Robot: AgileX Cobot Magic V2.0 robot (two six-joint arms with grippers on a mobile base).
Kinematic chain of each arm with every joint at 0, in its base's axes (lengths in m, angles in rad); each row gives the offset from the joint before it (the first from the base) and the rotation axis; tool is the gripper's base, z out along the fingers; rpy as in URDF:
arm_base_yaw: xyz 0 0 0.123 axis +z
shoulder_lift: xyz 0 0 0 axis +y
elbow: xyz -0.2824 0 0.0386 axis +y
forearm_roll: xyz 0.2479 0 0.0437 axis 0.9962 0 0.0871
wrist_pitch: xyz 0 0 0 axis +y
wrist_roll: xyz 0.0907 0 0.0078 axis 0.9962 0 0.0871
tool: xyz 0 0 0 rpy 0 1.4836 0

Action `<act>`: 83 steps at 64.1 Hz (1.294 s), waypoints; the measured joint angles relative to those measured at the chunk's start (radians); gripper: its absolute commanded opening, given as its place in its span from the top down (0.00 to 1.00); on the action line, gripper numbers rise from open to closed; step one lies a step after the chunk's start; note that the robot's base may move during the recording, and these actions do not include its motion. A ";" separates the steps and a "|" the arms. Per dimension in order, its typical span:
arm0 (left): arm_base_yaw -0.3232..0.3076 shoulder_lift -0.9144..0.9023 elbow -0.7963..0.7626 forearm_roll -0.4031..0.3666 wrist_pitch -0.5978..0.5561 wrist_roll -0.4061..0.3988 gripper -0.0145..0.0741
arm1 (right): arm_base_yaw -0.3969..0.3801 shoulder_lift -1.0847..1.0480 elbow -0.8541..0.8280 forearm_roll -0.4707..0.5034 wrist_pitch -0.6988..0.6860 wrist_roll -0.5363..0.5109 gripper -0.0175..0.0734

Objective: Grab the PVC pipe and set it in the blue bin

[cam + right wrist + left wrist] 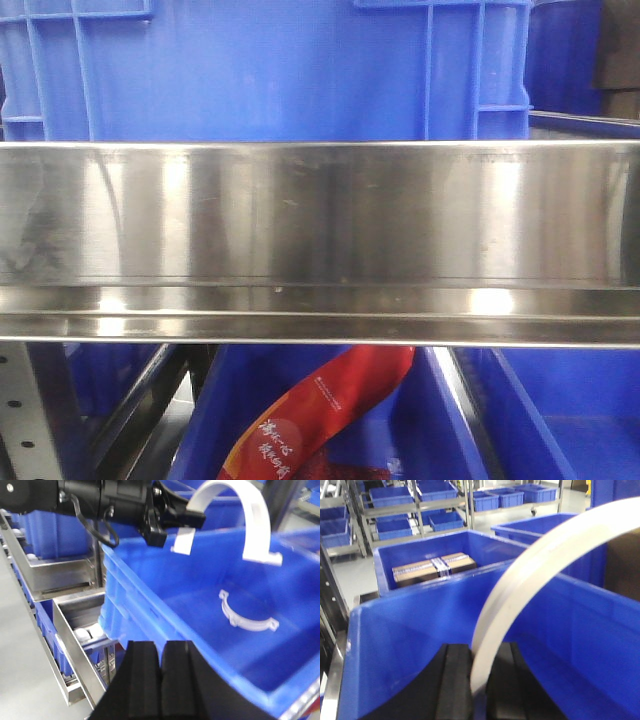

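Note:
The PVC pipe [530, 575] is a white curved strip that rises from between my left gripper's [479, 652] black fingers and arcs off to the right; the gripper is shut on its lower end. Below and ahead of it lies the blue bin [410, 630]. In the right wrist view the left gripper [192, 517] holds the PVC pipe [258, 525] in the air above the blue bin [200, 565], arch upward, its flat end pointing down. A second white curved piece [247, 617] lies on the bin floor. My right gripper [161, 652] is shut and empty, just outside the bin's near rim.
Behind the bin stands another blue bin holding a taped cardboard box [432, 567], with racks of blue bins [395, 500] farther back. A steel shelf rail [320, 240] fills the front view, with a red packet [320, 410] below it. Steel trays [75, 625] lie left of the bin.

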 measured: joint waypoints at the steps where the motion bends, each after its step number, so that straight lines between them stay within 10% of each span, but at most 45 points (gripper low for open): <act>1: 0.000 0.000 0.000 0.000 0.000 0.000 0.62 | 0.000 -0.005 0.013 0.000 -0.008 0.003 0.99; 11: -0.002 0.002 0.000 0.000 -0.002 0.000 0.45 | 0.000 -0.057 0.089 -0.002 -0.132 0.050 0.99; 40: -0.008 -0.059 -0.006 -0.079 -0.013 0.000 0.45 | 0.000 -0.027 0.138 -0.002 -0.357 0.513 0.98; 53: -0.008 -0.137 -0.008 -0.122 0.059 0.000 0.61 | 0.000 -0.017 0.140 -0.052 -0.369 0.538 0.98; 64: -0.008 -0.184 -0.008 -0.126 0.175 0.000 0.97 | 0.000 -0.017 0.140 -0.140 -0.340 0.541 0.99; 83: -0.008 -0.316 0.077 -0.128 0.290 -0.025 0.96 | 0.000 -0.078 0.159 -0.308 -0.351 0.541 0.98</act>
